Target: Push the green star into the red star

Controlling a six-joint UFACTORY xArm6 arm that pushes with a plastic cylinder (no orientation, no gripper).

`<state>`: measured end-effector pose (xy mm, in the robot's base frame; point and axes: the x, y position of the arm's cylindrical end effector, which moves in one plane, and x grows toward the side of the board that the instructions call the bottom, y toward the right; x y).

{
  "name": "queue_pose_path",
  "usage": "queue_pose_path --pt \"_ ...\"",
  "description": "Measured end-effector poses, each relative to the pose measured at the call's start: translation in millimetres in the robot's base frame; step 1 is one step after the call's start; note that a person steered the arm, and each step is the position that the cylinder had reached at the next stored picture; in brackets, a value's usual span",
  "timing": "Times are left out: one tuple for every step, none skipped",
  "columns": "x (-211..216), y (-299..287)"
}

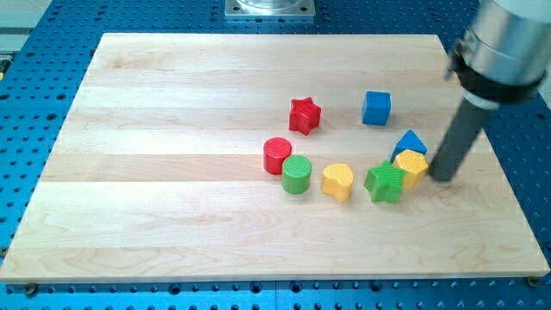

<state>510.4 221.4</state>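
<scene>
The green star [385, 182] lies at the view's lower right, touching a yellow block [412, 167] on its right. The red star [304, 114] lies up and to the left of it, near the board's middle. My tip [441, 176] is on the board just right of the yellow block, close to it or touching it, and right of the green star. The dark rod rises from the tip toward the view's top right.
A yellow heart [337, 181], a green cylinder [296, 175] and a red cylinder [277, 155] lie in an arc left of the green star. A blue triangular block [410, 143] sits behind the yellow block. A blue cube [376, 108] lies right of the red star.
</scene>
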Motion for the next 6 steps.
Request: queue_pose_path --pt "1 -53" --pt "1 -96" --pt "7 -87" --pt "55 -69" --pt "31 -140" --pt "-12 -164"
